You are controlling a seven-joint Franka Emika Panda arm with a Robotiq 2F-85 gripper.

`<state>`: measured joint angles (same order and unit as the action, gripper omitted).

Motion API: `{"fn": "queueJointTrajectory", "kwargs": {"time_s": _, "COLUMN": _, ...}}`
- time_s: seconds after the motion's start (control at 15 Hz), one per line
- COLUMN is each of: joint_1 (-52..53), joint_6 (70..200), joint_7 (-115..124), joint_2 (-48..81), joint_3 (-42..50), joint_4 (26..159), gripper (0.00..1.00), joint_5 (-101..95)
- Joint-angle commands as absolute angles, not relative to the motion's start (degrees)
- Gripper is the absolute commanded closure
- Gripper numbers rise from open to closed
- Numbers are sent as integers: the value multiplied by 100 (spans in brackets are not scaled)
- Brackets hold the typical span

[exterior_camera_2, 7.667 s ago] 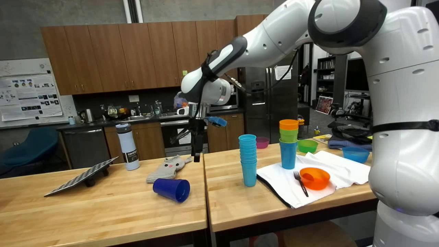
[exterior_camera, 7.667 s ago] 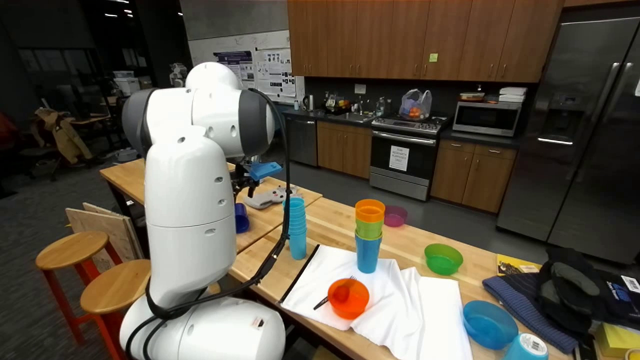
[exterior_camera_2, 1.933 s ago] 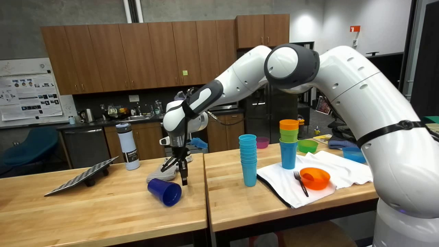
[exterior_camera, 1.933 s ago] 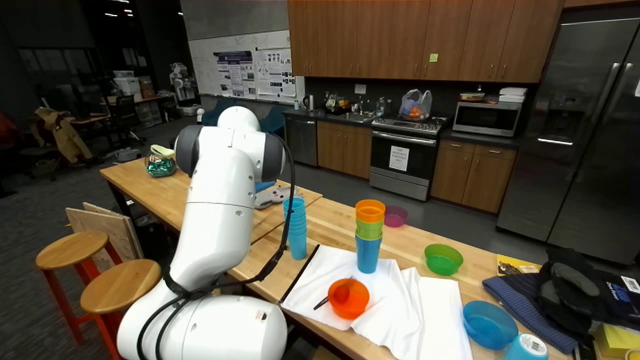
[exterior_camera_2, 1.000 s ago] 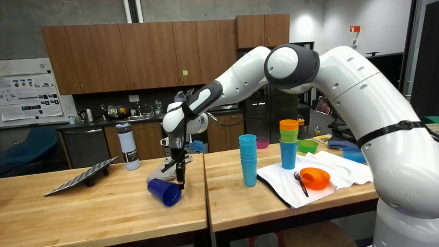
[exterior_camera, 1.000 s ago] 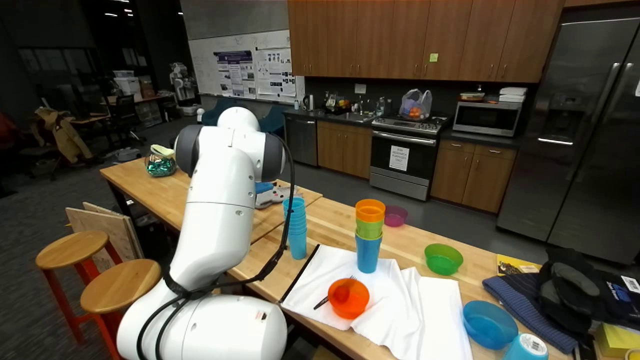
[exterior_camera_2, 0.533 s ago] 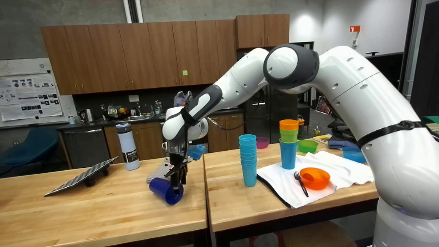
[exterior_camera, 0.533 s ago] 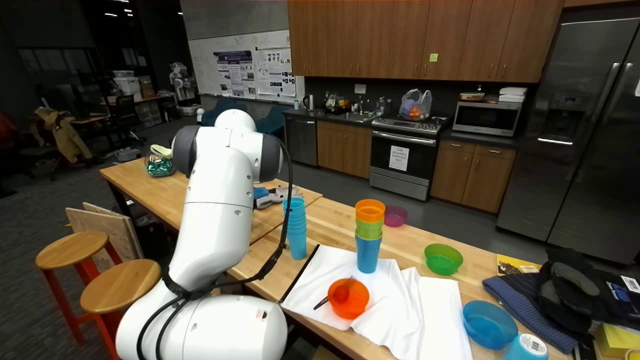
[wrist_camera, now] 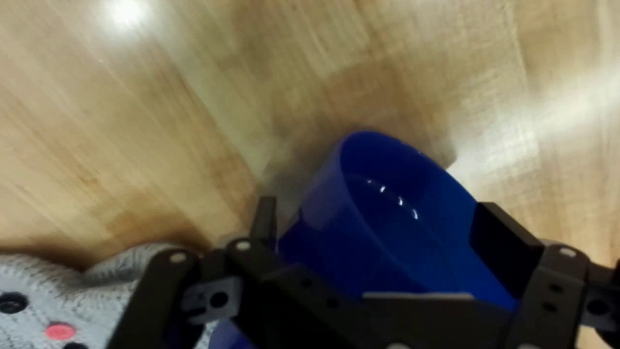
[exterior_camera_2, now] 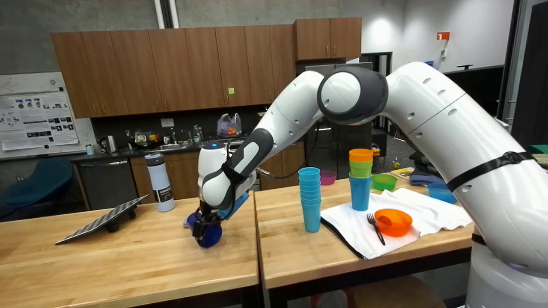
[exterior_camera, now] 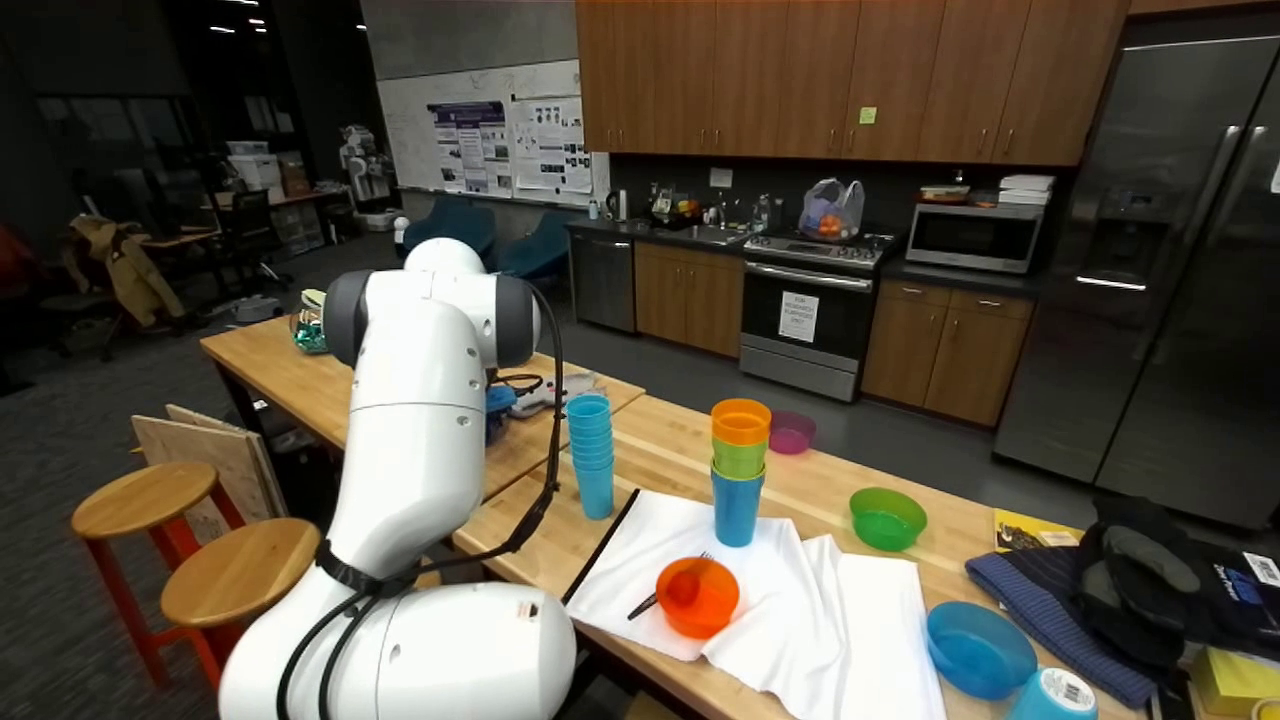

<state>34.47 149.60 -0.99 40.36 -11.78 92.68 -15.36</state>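
A dark blue cup [exterior_camera_2: 210,236] lies on its side on the wooden table, its mouth toward the camera in an exterior view. My gripper [exterior_camera_2: 201,230] is tilted low over the cup and hides part of it. In the wrist view the gripper [wrist_camera: 378,225] is open, its fingers wide apart with the cup [wrist_camera: 329,232] between them. One finger is by the cup's outer wall and the other at its rim; whether they touch it I cannot tell. A grey knitted toy [wrist_camera: 72,300] with a pink nose lies beside the cup; it also shows in an exterior view [exterior_camera: 550,392].
A stack of light blue cups [exterior_camera_2: 310,199] stands on the adjoining table [exterior_camera_2: 282,256]. Beyond it are an orange, green and blue cup stack [exterior_camera_2: 360,179] and an orange bowl [exterior_camera_2: 393,222] on a white cloth [exterior_camera_2: 346,231]. A bottle [exterior_camera_2: 159,184] and a tilted panel [exterior_camera_2: 102,220] stand left.
My gripper has come down from above the table to the cup and tilted over it. The cup has shifted slightly back and turned. The cup stacks and bowls have not moved.
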Motion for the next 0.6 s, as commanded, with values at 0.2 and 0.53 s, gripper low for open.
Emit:
{"fn": "queueJointTrajectory", "kwargs": {"time_s": 0.2, "joint_1": 3759, "joint_6": 15277, "joint_7": 460, "joint_2": 4138, "joint_3": -641, "joint_4": 9242, "gripper": 39, "joint_5": -1801}}
{"fn": "queueJointTrajectory", "kwargs": {"time_s": 0.53, "joint_1": 3641, "joint_6": 15207, "joint_7": 124, "joint_2": 4186, "joint_3": -848, "joint_4": 9197, "gripper": 77, "joint_5": -1702}}
